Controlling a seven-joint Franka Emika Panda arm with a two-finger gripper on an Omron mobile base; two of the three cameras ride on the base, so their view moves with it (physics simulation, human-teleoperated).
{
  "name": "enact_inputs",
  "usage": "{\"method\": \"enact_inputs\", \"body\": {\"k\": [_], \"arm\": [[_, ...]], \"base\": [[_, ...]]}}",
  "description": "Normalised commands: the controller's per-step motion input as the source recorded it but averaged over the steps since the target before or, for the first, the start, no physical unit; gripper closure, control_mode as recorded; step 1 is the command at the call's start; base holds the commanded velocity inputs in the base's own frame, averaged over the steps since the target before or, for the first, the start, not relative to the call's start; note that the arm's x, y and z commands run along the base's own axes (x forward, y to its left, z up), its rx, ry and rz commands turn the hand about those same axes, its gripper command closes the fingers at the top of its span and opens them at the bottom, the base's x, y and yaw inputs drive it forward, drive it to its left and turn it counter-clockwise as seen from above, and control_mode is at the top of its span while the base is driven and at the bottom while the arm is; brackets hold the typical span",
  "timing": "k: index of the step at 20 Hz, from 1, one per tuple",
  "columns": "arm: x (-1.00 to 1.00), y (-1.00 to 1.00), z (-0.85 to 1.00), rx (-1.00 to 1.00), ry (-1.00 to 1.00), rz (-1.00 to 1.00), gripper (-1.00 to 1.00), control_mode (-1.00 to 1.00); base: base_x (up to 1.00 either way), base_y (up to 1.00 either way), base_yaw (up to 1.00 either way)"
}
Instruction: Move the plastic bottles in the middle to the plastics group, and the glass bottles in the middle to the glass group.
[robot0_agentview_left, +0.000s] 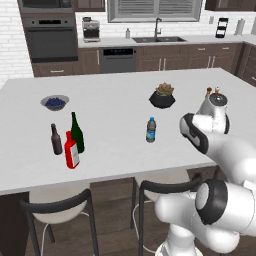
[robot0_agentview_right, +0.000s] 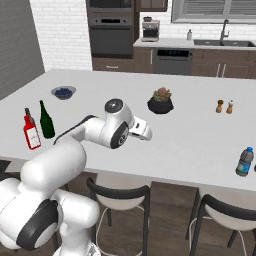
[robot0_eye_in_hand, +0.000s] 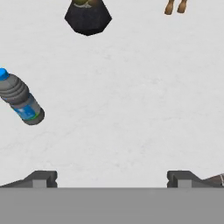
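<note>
Three bottles are standing together at the counter's (robot0_agentview_left: 125, 95) left end: the red bottle (robot0_agentview_left: 71, 151) just beside the green wine bottle (robot0_agentview_left: 77, 132) and the brown bottle (robot0_agentview_left: 56, 139). We are seeing one water bottle (robot0_agentview_left: 151, 130) standing alone mid-counter. We are holding our gripper (robot0_eye_in_hand: 112, 177) wide open and empty above bare counter, the water bottle off to its side.

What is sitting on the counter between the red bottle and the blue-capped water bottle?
Nothing: in the left base view, bare white counter runs from the red bottle to the water bottle.
</note>
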Motion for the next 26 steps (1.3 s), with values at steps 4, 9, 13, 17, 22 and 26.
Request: {"method": "enact_inputs", "body": {"k": [4,9,13,17,22,26], "arm": [[-0.04,0.54,0.01,0.0,0.04,0.03,-1.0,-1.0],[0.11,0.57,0.02,0.0,0.06,0.0,-1.0,-1.0],[0.03,0.6,0.09,0.0,0.02,0.05,-1.0,-1.0],[0.11,0.44,0.08,0.01,0.0,0.12,-1.0,-1.0],[0.32,0.34,0.12,0.01,0.01,0.02,-1.0,-1.0],[0.36,0.17,0.02,0.0,0.0,0.0,-1.0,-1.0]], "base": [[0.0,0.0,0.0],[0.0,0.0,0.0],[0.0,0.0,0.0],[0.0,0.0,0.0],[0.0,0.0,0.0],[0.0,0.0,0.0]]}}
